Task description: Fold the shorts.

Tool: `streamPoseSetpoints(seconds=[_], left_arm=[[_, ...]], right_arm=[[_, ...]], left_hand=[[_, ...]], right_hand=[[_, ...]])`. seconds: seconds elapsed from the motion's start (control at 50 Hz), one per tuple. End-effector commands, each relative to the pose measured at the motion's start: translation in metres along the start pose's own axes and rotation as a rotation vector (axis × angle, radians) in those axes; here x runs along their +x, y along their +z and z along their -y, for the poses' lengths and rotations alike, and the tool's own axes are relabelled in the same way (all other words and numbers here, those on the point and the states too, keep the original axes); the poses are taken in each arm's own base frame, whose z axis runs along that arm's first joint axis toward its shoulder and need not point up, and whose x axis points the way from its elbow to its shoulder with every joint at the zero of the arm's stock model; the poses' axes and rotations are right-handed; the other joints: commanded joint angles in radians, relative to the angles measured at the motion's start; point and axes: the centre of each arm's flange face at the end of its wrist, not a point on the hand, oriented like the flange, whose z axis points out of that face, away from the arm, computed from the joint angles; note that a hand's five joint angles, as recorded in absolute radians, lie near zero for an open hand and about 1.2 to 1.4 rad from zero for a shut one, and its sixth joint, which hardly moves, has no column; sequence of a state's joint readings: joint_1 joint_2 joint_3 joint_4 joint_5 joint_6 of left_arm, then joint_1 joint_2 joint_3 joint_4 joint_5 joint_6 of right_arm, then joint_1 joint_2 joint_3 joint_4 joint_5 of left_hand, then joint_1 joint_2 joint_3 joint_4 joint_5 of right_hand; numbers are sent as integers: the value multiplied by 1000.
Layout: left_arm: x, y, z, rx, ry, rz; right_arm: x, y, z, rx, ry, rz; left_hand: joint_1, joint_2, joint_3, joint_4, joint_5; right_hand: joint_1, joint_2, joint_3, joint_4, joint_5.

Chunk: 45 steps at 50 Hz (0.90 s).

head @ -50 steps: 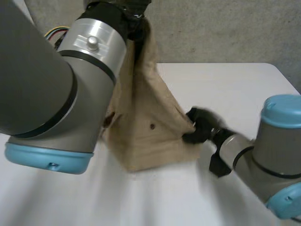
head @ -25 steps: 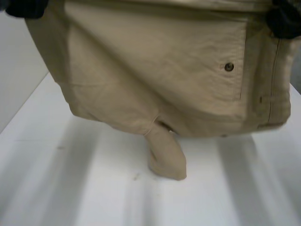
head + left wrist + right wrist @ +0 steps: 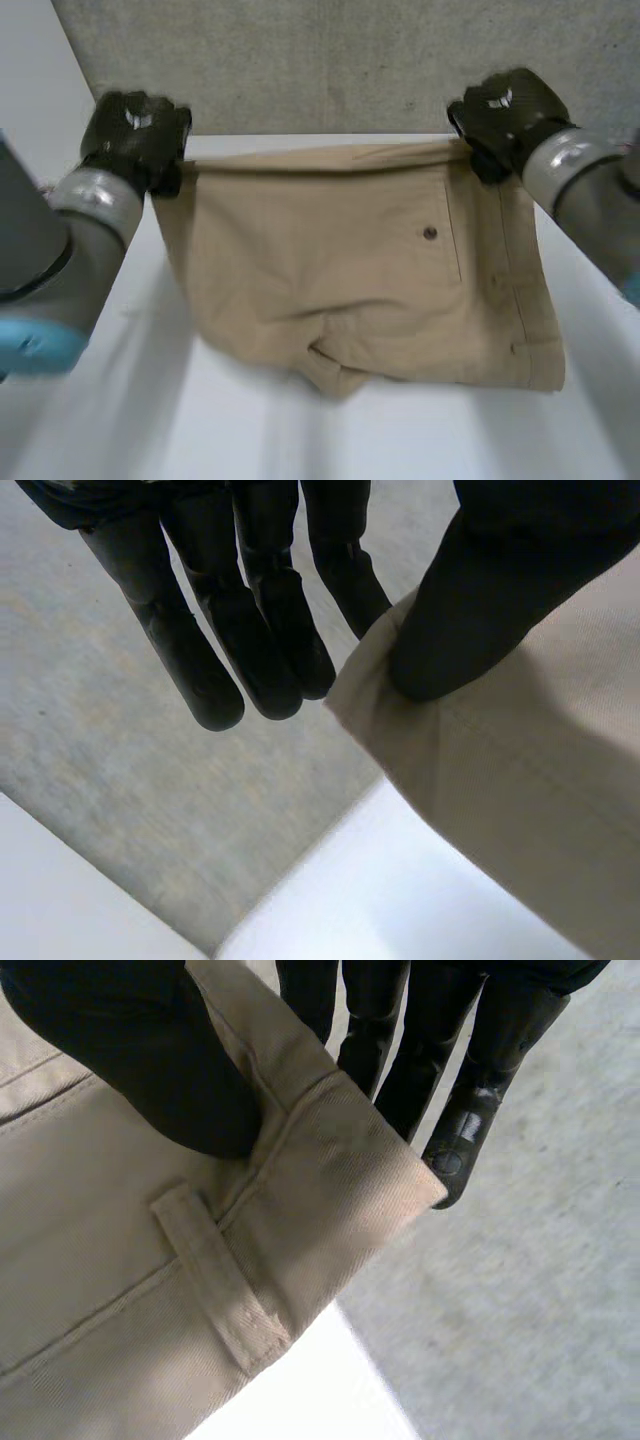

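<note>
i hold the tan cotton shorts [image 3: 350, 270] spread wide between my two hands, up by the waistband [image 3: 320, 158], over the white table [image 3: 200, 430]. my left hand [image 3: 135, 135] has one end of the waistband. in the left wrist view my thumb presses on the corner of the cloth and a finger goes behind it, so the corner is pinched. my other fingers [image 3: 250, 650] hang straight just beside the cloth, off it. my right hand [image 3: 505, 115] has the other end. in the right wrist view my thumb bears down on the band near a narrow belt loop [image 3: 215, 1280], and my fingers run straight behind the cloth, pinching that corner too. the waistband runs almost level from hand to hand. the shorts hang flat, and a pocket with a small dark button [image 3: 430, 233] faces the head camera. lower down, the crotch [image 3: 335, 365] bunches into a small crumple where the cloth seems to meet the table. the leg hem [image 3: 540, 375] on my right side hangs lowest. beyond the table is a rough grey surface [image 3: 330, 60].
</note>
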<state>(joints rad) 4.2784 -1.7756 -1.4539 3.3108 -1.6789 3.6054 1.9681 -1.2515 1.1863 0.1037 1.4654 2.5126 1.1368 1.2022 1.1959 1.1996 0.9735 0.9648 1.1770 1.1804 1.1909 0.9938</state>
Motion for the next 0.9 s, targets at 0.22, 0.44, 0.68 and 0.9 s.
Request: streamPoseSetpoints(seconds=[0.22,0.44,0.68,0.9], left_arm=[[-89,23,154,676,-109,414],[-35,-12,31,286,-59,232],[47,-57,-120,-190,-4,-76],[40,-84,-122,-371,10,-149]], right_arm=[[71,3,121,618,4,-521],[3,-2,31,238,6,-211],[-110,-5,-103,-125,8,132],[-89,-35,-81,-151,11,134]], left_hand=[[259,194,200,197,248],[259,194,200,197,248],[259,194,200,197,248],[259,194,200,197,248]], right_hand=[[432,219,216,205,228],[432,219,216,205,228],[432,219,216,205,228],[432,219,216,205,228]])
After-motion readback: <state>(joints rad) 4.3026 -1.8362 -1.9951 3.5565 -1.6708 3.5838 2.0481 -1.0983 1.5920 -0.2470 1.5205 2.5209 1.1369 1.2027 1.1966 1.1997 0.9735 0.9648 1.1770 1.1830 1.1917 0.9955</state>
